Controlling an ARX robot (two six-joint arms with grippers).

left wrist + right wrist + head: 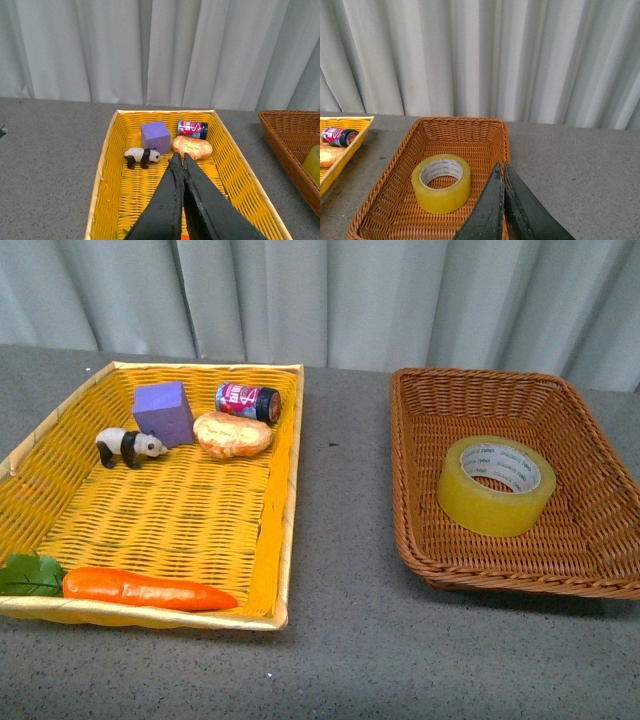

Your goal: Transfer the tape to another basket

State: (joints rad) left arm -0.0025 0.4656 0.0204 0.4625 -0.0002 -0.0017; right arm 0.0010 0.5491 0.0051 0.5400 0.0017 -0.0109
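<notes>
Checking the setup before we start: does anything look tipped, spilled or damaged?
Nothing stands out. The yellowish packing tape roll lies flat in the brown wicker basket. In the yellow woven tray only the small red-labelled can lies on its side. Both grippers are shut.

Surface [350,540]: grey and speckled, carrying two containers side by side, with pale curtains behind.
Basket [420,530]: brown woven wicker with deep sloping sides, on the right.
Tape [496,485]: yellowish translucent roll with a white printed core, lying flat inside the basket.
Yellow tray [283,500]: shallow and woven, on the left, apart from the basket.
Far end of tray: purple block [163,412], toy panda [129,447] beside it, bread roll [232,434], small can [248,401] on its side.
Near edge of tray: orange carrot [145,589] with green leaves [30,575].
</notes>
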